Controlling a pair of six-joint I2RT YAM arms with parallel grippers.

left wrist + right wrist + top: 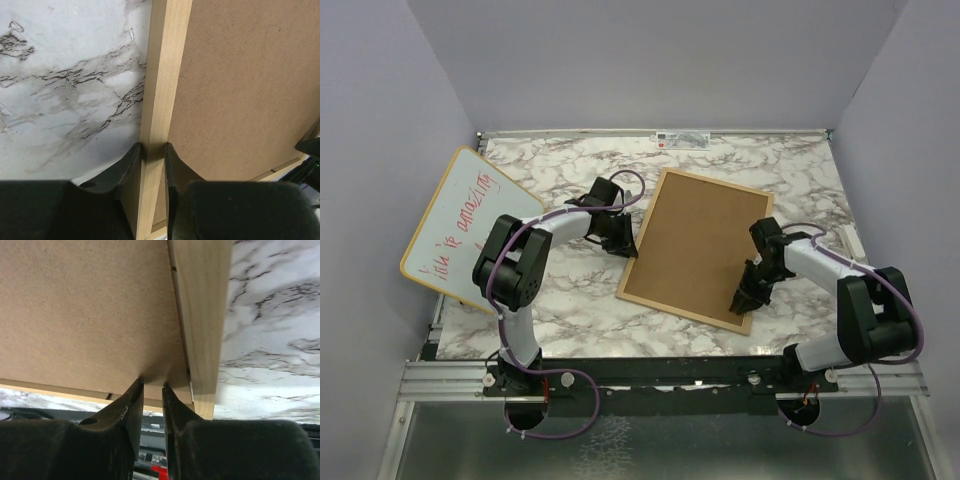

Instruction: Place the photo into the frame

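Observation:
The frame (720,183) lies face down on the marble table with the brown backing board (695,245) set in it. The photo is hidden in every view. My left gripper (628,245) is shut on the frame's left wooden rail (160,75), one finger on each side (153,150). My right gripper (743,300) stands at the frame's near right corner. Its jaws are a narrow gap apart with nothing between them (151,386), and the tips touch the backing board (85,305) beside the right rail (202,315).
A round-cornered whiteboard (465,225) with red handwriting leans at the table's left edge. White walls enclose the table on the left, back and right. A metal rail (660,375) runs along the near edge by the arm bases.

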